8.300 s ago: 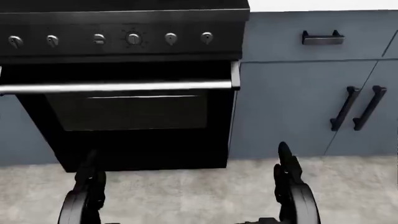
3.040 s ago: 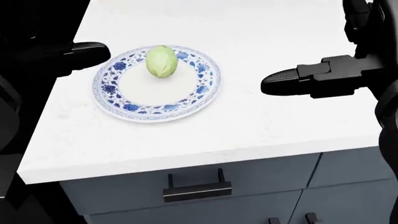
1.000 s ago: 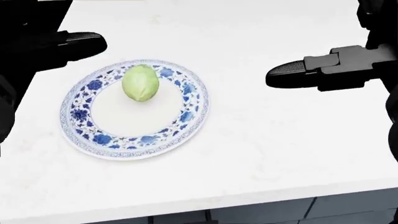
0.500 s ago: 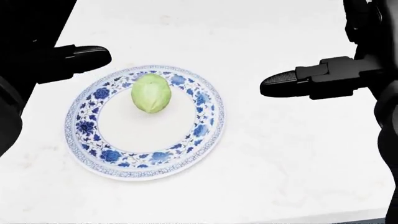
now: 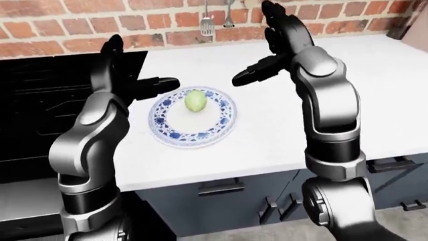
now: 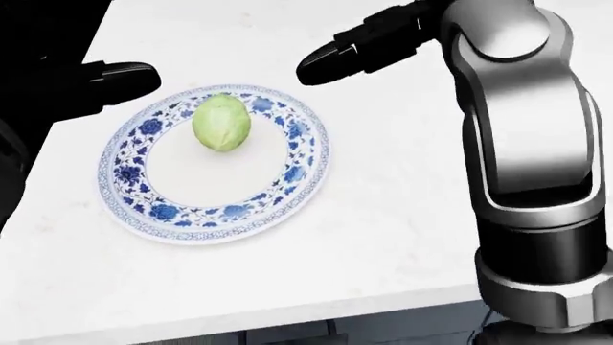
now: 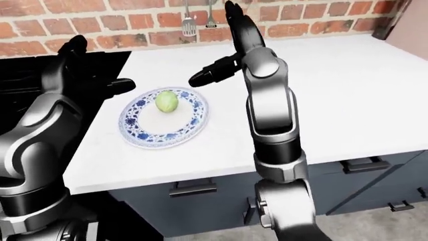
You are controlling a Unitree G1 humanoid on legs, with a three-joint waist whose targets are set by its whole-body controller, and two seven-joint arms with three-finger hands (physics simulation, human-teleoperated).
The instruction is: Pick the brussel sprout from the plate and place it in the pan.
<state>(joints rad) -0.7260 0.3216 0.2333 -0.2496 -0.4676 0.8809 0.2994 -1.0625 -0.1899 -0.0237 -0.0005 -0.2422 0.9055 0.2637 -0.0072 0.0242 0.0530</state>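
**Sprout on the plate, both hands open above the counter**

The sprout point(image 6: 221, 122) lay on the blue-patterned plate point(image 6: 144, 208), toward the top of the plate's white centre in the head view, untouched by either hand. The plate sat on the white counter point(image 6: 383, 215), near its left edge, beside the black stove point(image 5: 40, 100) that filled the left of the eye views.

The right hand point(image 5: 277, 47) was raised over the counter, up and to the right of the plate in the left-eye view. Its fingers were spread, two pointing up toward the brick wall point(image 5: 66, 22) and the thumb point(image 6: 335, 61) reaching left toward the plate, its tip just beyond the rim and clear of the sprout. It held nothing.

The left hand point(image 5: 127, 75) hung over the counter's left edge, at the plate's upper left. Its fingers were also apart: one stood upright, another point(image 5: 157, 85) pointed right toward the plate, ending near the rim without touching it. It, too, was empty.

Utensils point(image 5: 207, 22) hung on the wall above the counter. Dark cabinet drawers with handles point(image 5: 221, 187) ran below the counter's near edge. No pan showed in any view.
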